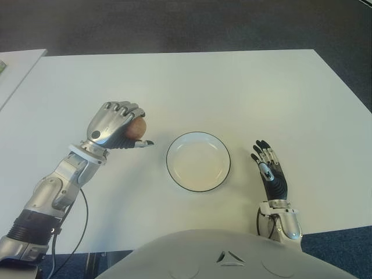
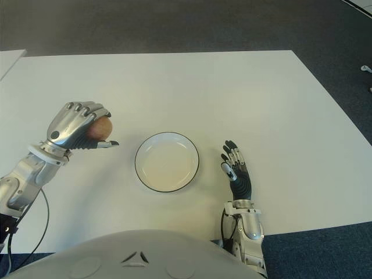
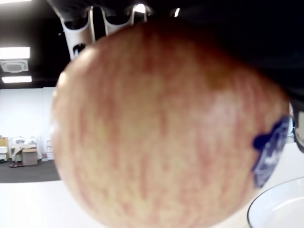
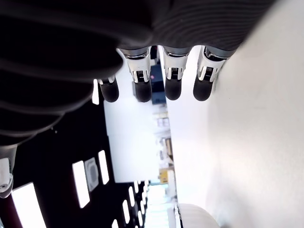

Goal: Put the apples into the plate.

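- Apple [image 1: 138, 129] wrapped under left hand [image 1: 114, 125] fingers [image 1: 123, 108], clear of worktop [image 1: 232, 93] for carrying.
- Plate [image 1: 198, 161] just beyond thumb tip, bare inside, ready for drop.
- Right hand [image 1: 269, 170] beside plate's other side, fingers loose, holding nothing.

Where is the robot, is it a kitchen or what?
Probably an office or lab, not a kitchen: a plain white table on dark carpet, and long ceiling lights in a big room seen from the left wrist.
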